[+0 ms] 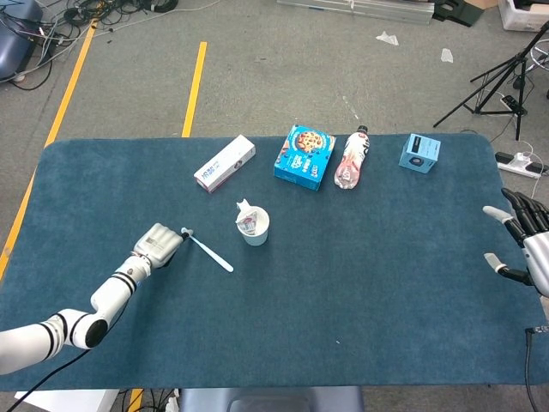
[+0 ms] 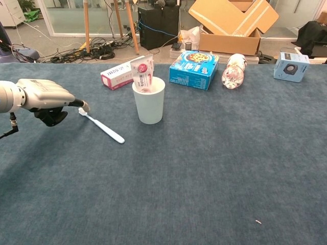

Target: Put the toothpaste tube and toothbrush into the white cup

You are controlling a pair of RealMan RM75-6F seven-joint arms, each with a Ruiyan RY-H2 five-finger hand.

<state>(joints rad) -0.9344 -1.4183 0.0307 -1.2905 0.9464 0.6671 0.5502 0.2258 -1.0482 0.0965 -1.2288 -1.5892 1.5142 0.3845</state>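
The white cup [image 1: 256, 232] [image 2: 149, 107] stands upright left of the table's middle, with the toothpaste tube [image 1: 247, 214] [image 2: 142, 72] sticking out of it. A light blue toothbrush [image 1: 209, 255] [image 2: 102, 127] lies flat on the cloth to the cup's left, bristle end towards my left hand [image 1: 157, 245] [image 2: 43, 96]. That hand lies low on the table with its fingers curled; one fingertip [image 2: 84, 106] is right over the bristle end, and the brush is not lifted. My right hand [image 1: 523, 247] hovers at the table's right edge, fingers apart and holding nothing.
Along the far side lie a white carton [image 1: 225, 163] [image 2: 118, 74], a blue cookie box [image 1: 304, 156] [image 2: 194, 63], a bottle on its side [image 1: 352, 159] [image 2: 234, 70] and a small blue box [image 1: 419, 153] [image 2: 291, 66]. The blue cloth [image 1: 369, 283] covers the whole table.
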